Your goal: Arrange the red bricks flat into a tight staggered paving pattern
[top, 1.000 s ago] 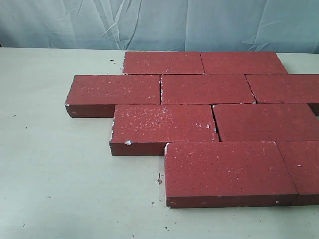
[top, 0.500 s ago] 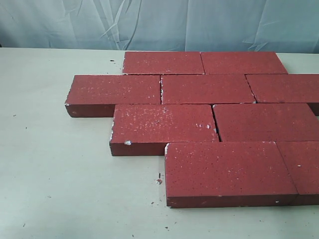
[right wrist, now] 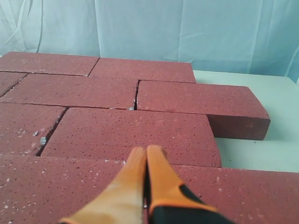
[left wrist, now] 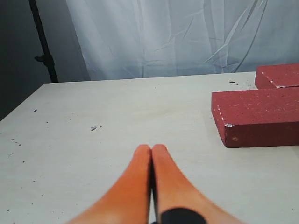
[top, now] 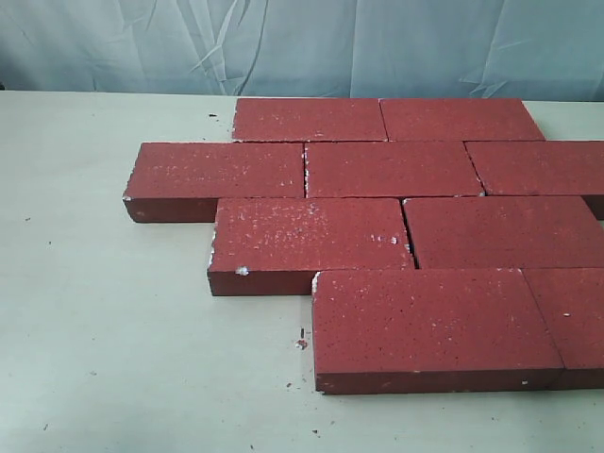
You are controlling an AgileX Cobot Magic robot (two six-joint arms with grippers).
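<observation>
Now laid flat in four staggered rows, the red bricks [top: 396, 226] sit edge to edge on the pale surface [top: 113, 330], beneath and ahead of the right gripper [right wrist: 146, 150], its orange fingers pressed together. The left gripper [left wrist: 152, 148], likewise closed and empty, hangs over the surface, bricks ahead and apart.

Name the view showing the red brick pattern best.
Exterior view: all four staggered rows of red bricks show, cropped at right. Right wrist view catches only part, close up; left wrist view, two brick ends.
</observation>
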